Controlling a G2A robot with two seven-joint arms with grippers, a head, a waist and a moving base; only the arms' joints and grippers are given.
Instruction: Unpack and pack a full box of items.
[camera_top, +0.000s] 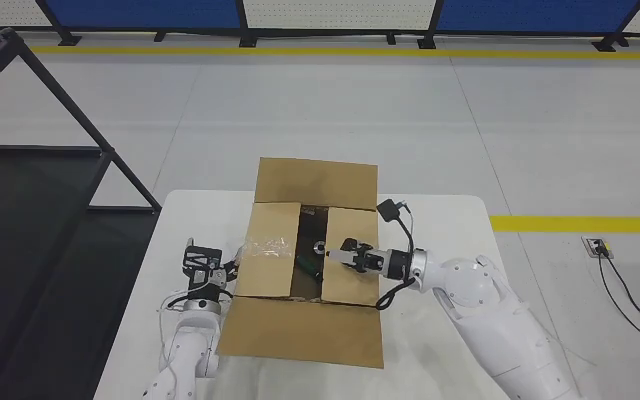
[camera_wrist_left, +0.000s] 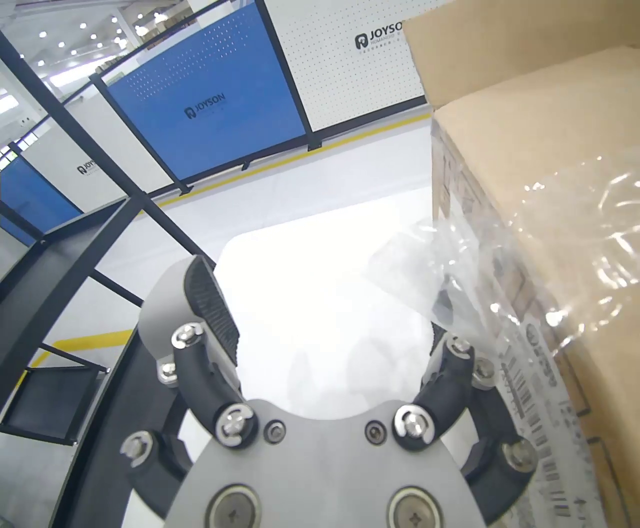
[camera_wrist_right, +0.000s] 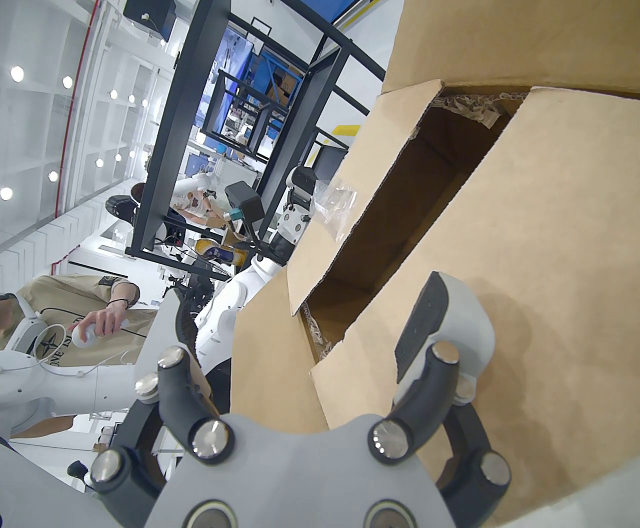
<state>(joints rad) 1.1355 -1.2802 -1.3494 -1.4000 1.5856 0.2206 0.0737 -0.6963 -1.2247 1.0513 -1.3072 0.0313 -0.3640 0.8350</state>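
On the white table stands the cardboard box. Its far and near flaps are folded out. Its left flap and right flap lie partly over the opening.

Between those two flaps runs a dark gap, its long axis pointing away from the robot. A few items show in it, too small to identify.

The right gripper hovers over the right flap with its jaws spread and nothing between them. It points across the flap towards the gap, and the flap's free edge lies just beyond its fingertips. It is the nearer tool.

The left gripper is outside the box by its left wall, also spread and empty. One finger sits against a loose strip of clear tape.

Reaching the items probably calls for swinging a side flap outward first, with the lift starting at the gap edge.
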